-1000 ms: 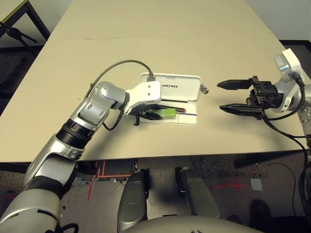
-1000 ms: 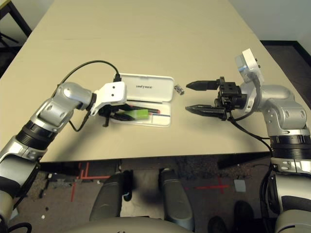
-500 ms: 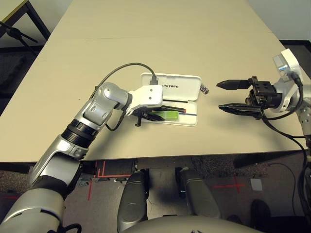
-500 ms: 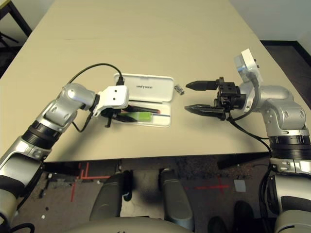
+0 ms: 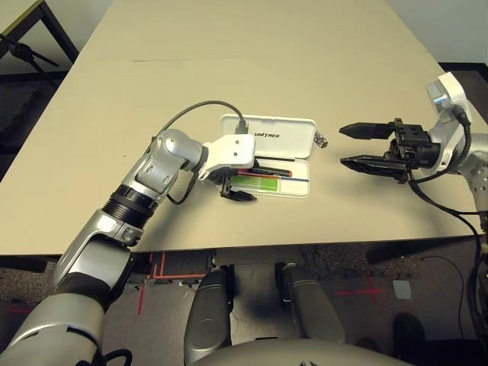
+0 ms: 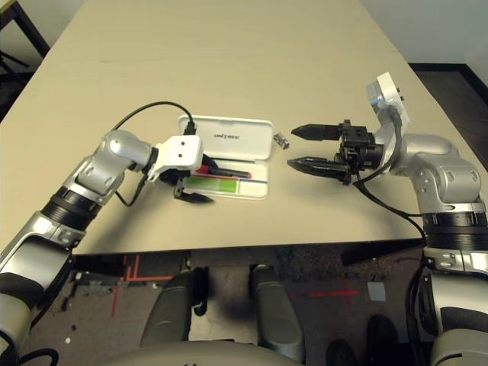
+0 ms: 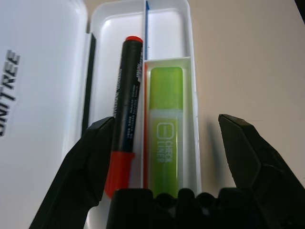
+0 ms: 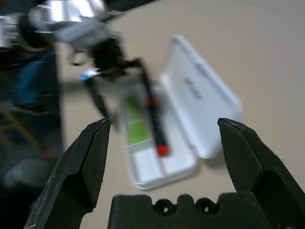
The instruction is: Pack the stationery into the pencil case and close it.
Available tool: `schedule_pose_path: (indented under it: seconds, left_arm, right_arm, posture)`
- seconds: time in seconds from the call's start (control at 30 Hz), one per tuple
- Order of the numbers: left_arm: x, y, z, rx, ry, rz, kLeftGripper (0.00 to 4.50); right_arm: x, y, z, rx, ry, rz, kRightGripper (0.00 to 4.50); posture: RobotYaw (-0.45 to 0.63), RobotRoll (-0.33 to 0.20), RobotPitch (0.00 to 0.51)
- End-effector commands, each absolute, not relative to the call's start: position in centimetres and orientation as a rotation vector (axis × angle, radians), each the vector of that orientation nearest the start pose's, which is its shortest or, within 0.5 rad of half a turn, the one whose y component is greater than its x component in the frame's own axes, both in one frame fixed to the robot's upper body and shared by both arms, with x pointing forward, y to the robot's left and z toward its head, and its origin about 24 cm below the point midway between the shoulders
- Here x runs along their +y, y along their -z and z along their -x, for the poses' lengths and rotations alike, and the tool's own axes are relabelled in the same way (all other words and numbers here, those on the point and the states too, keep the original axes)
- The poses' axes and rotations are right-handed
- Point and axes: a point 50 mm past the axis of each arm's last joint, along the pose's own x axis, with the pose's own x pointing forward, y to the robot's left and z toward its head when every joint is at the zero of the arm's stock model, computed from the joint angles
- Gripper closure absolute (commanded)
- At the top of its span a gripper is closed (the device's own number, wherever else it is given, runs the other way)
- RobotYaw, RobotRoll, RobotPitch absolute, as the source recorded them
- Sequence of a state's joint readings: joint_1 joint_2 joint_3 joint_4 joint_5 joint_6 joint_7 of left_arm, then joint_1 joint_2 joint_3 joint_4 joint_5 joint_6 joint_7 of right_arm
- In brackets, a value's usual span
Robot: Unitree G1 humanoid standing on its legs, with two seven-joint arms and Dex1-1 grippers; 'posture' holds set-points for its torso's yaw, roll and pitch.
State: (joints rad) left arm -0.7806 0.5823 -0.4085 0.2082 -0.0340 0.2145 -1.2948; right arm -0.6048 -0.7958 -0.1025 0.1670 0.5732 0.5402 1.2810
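The white pencil case (image 5: 290, 126) lies open in mid-table, its lettered lid folded back away from me. In its tray lie the red-capped black marker (image 7: 125, 107) and, alongside it in a narrow compartment, the light-green bar (image 7: 165, 125). My left gripper (image 5: 235, 188) hovers open over the tray's left end, one finger on each side of these two pieces and gripping neither. The tiny metal piece (image 5: 321, 140) rests on the table just right of the lid. To the right of it my right gripper (image 5: 345, 146) is open with nothing in it, pointing left toward the case.
The beige table (image 5: 229, 69) stretches far behind the case, and its front edge (image 5: 252, 245) runs close below the tray. A black cable (image 5: 191, 114) arcs from my left wrist over the table left of the lid.
My left gripper has opened and let go of the green bar, which now lies flat in the tray. The right gripper has edged slightly away from me.
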Motion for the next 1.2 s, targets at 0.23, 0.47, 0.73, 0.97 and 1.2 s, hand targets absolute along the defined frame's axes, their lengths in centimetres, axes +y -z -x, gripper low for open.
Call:
schedule_pose_path:
  seconds: [0.23,0.47,0.73,0.97,1.2]
  left_arm:
    - [15.4,-19.0,-31.3,0.23,1.328,-0.663,0.03]
    - [18.1,-19.8,-30.3,0.238,1.251,-0.59,0.03]
    - [19.2,-19.9,-29.6,0.247,1.192,-0.564,0.03]
    - [19.2,-19.8,-29.2,0.249,1.171,-0.548,0.03]
    - [19.4,-19.8,-29.1,0.247,1.149,-0.54,0.03]
  right_arm:
    - [-25.8,-20.6,-32.3,0.264,-0.765,0.318,0.0]
    - [-24.5,-19.1,-34.9,0.378,-0.667,0.298,0.0]
    - [-22.1,-16.9,-37.0,0.484,-0.648,0.275,0.0]
    - [-21.0,-15.1,-37.9,0.528,-0.634,0.306,0.0]
    - [-20.4,-14.2,-38.3,0.538,-0.641,0.315,0.0]
  posture:
    - [-0.04,0.0,0.194]
    - [0.0,0.0,0.198]
    - [0.04,0.0,0.214]
    - [0.06,0.0,0.224]
    - [0.06,0.0,0.222]
